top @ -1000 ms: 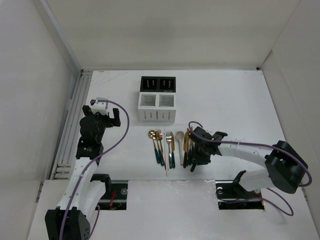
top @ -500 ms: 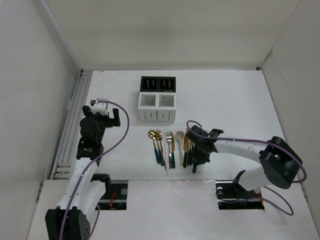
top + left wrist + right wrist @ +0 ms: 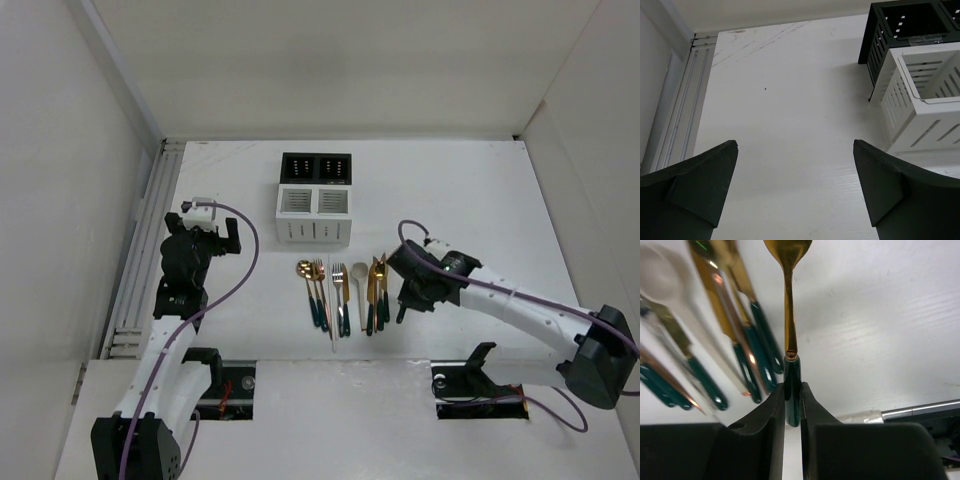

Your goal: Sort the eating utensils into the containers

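My right gripper (image 3: 792, 390) is shut on the dark teal handle of a gold spoon (image 3: 788, 300) and holds it above the table, just right of the row of utensils (image 3: 340, 290). It shows in the top view too (image 3: 405, 305). The other forks, spoons and knives (image 3: 735, 355) and a cream spoon (image 3: 662, 277) lie side by side on the table. The white container (image 3: 314, 213) and the black container (image 3: 316, 166) stand behind the row. My left gripper (image 3: 795, 190) is open and empty, with both containers (image 3: 925, 95) at its right.
A metal rail (image 3: 140, 250) runs along the table's left edge, close to the left arm. White walls close in the back and sides. The near table edge with arm mounts (image 3: 470, 380) lies just in front of the right gripper.
My right gripper has closed on the gold spoon at the right end of the row and drawn it up and to the right. The left arm has not moved.
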`<action>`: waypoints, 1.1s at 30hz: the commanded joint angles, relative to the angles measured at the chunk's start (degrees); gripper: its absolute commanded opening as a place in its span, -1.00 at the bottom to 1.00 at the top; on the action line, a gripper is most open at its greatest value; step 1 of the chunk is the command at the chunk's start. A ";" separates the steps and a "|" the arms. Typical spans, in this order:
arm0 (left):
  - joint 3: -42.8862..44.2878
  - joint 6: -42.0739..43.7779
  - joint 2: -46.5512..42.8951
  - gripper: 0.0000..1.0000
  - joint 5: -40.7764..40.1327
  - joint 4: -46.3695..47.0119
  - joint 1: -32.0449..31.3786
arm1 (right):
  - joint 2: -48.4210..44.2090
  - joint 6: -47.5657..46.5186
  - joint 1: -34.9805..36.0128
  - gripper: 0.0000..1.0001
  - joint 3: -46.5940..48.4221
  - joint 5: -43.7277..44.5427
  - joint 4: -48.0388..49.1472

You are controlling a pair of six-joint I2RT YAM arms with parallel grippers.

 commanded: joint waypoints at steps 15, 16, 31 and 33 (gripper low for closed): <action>6.41 -1.51 -1.48 1.00 1.79 -9.38 0.15 | 4.13 -56.41 -1.57 -1.00 21.28 26.28 57.17; 6.42 -1.51 -1.48 1.00 1.79 -10.17 0.15 | 9.11 -59.14 -2.80 -1.00 23.20 24.44 58.77; 8.44 -0.98 6.77 1.00 7.77 -5.45 2.53 | 44.13 -68.48 -11.16 -1.00 48.36 -1.57 74.76; 8.44 -0.37 8.01 1.00 7.77 -4.12 2.53 | 46.59 -67.96 -11.16 -1.00 47.83 -3.08 75.31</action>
